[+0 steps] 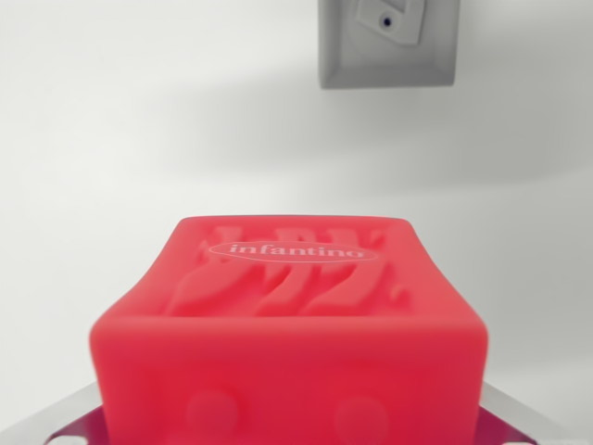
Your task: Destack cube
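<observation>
Filling the frame, red cube (292, 324), base cropped.

There is a single view, from the camera on the wrist. It sits very close to a red cube (292, 324), looking slightly down over the cube's top face and across it, so the cube fills the lower middle of the picture and its near side is blurred. Beyond the cube the view faces a plain white surface (111, 139) with a grey wall plate (387, 44) at the top edge, towards the wrist view's right. No second view is available for comparison.
</observation>
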You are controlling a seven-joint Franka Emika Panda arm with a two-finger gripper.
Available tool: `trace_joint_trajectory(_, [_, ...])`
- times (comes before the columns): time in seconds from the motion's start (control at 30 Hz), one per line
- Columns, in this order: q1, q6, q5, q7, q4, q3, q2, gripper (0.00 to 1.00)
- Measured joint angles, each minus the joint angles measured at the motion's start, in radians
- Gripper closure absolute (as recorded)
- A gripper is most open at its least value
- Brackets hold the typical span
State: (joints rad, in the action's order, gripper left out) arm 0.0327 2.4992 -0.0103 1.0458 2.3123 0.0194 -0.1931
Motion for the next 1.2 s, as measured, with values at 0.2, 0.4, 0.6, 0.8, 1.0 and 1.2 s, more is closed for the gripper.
trace_joint_trajectory(0.2, [0.010,0.023,0.000,0.013,0.031,-0.001,0.009,1.00])
trace_joint_trajectory(0.4, [0.022,0.045,0.001,0.025,0.060,-0.002,0.016,1.00])
trace_joint_trajectory(0.6, [0.033,0.068,0.001,0.038,0.089,-0.002,0.021,1.00])
trace_joint_trajectory(0.8, [0.047,0.093,0.001,0.053,0.119,-0.003,0.028,1.00])
trace_joint_trajectory(1.0, [0.059,0.114,0.001,0.066,0.146,-0.004,0.033,1.00])
trace_joint_trajectory(1.2, [0.072,0.137,0.001,0.080,0.172,-0.004,0.036,1.00])
